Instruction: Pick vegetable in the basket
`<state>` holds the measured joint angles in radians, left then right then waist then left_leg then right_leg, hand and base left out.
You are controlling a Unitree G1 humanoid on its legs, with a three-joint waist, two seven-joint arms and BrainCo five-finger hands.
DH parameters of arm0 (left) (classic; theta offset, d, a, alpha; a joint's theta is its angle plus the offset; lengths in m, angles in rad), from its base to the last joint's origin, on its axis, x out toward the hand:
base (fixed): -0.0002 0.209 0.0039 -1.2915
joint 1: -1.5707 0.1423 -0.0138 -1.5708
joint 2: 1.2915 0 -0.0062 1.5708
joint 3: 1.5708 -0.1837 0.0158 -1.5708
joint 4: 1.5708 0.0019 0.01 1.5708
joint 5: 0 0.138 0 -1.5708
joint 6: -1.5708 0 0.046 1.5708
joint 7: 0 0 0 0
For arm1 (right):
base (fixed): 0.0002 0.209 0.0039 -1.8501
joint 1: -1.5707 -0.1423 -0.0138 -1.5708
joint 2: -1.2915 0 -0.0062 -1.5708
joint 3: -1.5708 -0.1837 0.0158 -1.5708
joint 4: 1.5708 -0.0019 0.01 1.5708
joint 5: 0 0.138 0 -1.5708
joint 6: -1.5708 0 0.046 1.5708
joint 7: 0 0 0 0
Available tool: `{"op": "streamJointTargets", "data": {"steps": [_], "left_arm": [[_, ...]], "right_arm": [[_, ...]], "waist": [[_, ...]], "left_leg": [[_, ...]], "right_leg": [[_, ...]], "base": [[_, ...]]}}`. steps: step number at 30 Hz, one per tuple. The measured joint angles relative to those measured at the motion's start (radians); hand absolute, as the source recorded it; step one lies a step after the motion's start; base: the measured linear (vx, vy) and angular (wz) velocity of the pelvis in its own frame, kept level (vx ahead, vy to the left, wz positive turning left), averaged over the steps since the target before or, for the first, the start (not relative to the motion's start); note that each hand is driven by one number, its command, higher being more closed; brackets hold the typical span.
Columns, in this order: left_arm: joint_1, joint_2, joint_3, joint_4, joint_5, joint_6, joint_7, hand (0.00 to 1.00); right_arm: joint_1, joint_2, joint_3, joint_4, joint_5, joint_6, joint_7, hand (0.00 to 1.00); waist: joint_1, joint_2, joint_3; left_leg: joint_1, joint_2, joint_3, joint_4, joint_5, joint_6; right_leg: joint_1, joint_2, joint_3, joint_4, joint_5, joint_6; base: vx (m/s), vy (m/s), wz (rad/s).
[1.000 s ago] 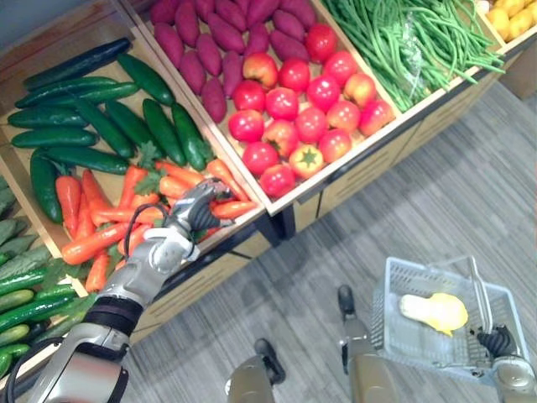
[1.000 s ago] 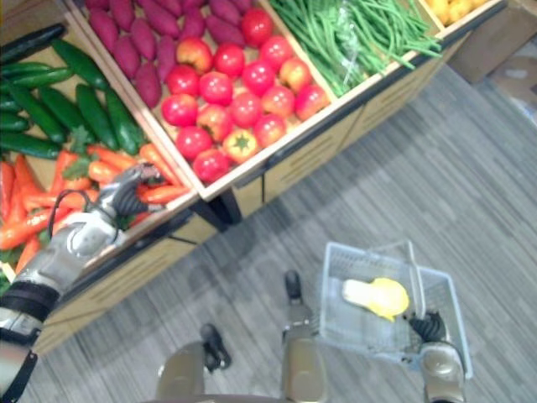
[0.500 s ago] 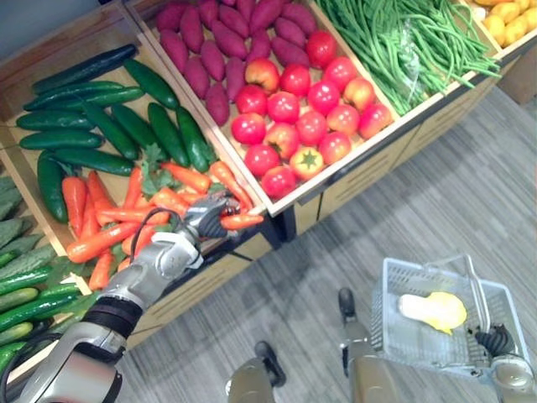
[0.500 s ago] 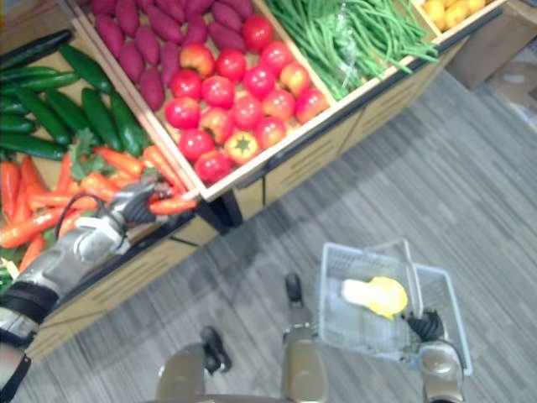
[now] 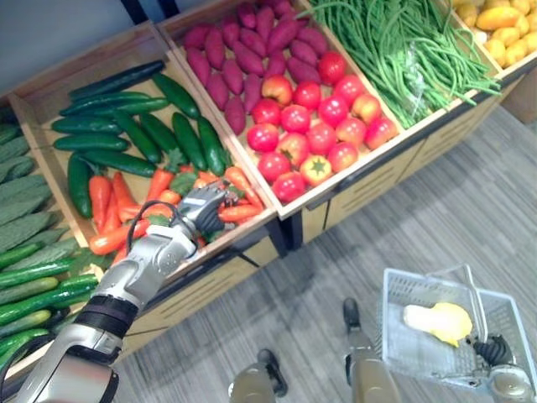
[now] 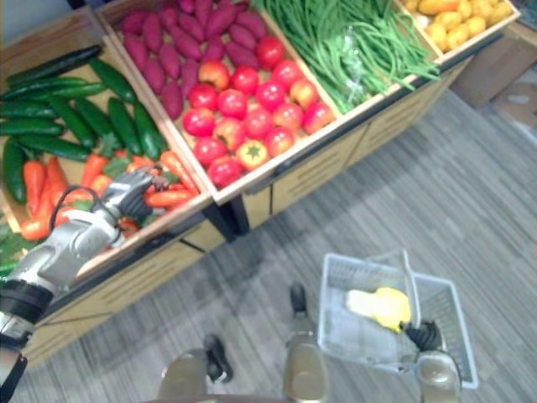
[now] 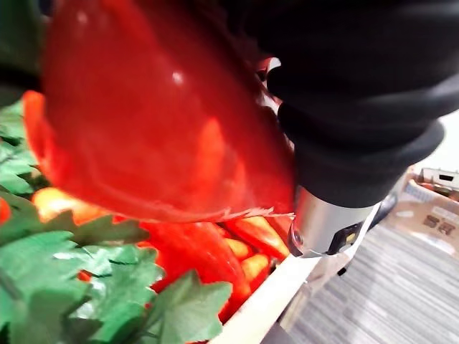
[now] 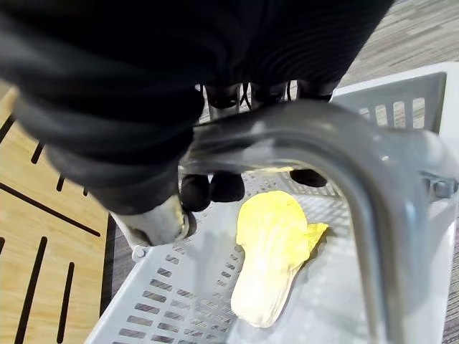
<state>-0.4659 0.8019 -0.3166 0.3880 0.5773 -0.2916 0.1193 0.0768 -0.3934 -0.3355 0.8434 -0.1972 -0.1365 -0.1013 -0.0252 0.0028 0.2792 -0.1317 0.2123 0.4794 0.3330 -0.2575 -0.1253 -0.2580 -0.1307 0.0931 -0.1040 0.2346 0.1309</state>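
My left hand [image 5: 200,210] is among the orange carrots [image 5: 109,197] at the front corner of their wooden crate. Its fingers are curled round one carrot [image 5: 241,213], which sticks out to the right, close above the pile. That carrot looms large and red-orange [image 7: 158,129] beside the hand's dark cover in the left wrist view, over green carrot tops. At the lower right my right hand [image 5: 495,351] is shut on the metal handle [image 8: 315,129] of a grey plastic basket [image 5: 398,336]. A pale yellow leafy vegetable [image 8: 276,251] lies in the basket.
Dark cucumbers [image 5: 126,126] fill the back of the carrot crate. The crate to its right holds purple sweet potatoes [image 5: 252,50] and red tomatoes [image 5: 323,126], then come green beans [image 5: 403,42] and yellow produce [image 5: 495,21]. Grey floor [image 5: 453,210] lies between the stand and the basket.
The camera has shifted, so the stand sits lower and further right. My left hand went from resting in the carrots to gripping one at the crate's front corner. The basket hand has kept still.
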Motion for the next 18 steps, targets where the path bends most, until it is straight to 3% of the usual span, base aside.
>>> {"op": "streamJointTargets", "data": {"steps": [9, 13, 18], "left_arm": [[0.005, 0.037, 0.07, -0.105, 0.036, 0.01, 0.034, 1.0], [0.054, 0.082, 0.098, -0.182, 0.036, 0.008, 0.047, 1.0], [0.155, 0.085, 0.167, -0.281, 0.035, -0.013, 0.065, 1.0]], "right_arm": [[0.036, 0.019, -0.013, 0.019, 0.0, 0.001, -0.001, 1.0], [0.045, 0.035, -0.034, 0.033, 0.0, 0.001, 0.0, 1.0], [0.059, 0.047, -0.049, 0.038, -0.001, 0.001, 0.0, 1.0]], "waist": [[0.003, -0.001, -0.064], [0.005, -0.004, -0.084], [0.007, -0.009, -0.11]], "left_leg": [[-0.002, -0.008, -0.03, 0.0, 0.007, 0.003], [0.006, -0.01, -0.038, 0.0, 0.008, 0.004], [0.013, -0.019, -0.051, -0.013, 0.016, 0.008]], "right_leg": [[0.018, -0.011, -0.028, 0.0, 0.0, 0.0], [0.03, -0.013, -0.034, 0.0, 0.0, 0.0], [0.04, -0.02, -0.043, -0.001, -0.001, 0.0]], "base": [[-0.04, -0.052, 0.09], [-0.04, -0.041, 0.05], [-0.04, -0.041, 0.08]]}}
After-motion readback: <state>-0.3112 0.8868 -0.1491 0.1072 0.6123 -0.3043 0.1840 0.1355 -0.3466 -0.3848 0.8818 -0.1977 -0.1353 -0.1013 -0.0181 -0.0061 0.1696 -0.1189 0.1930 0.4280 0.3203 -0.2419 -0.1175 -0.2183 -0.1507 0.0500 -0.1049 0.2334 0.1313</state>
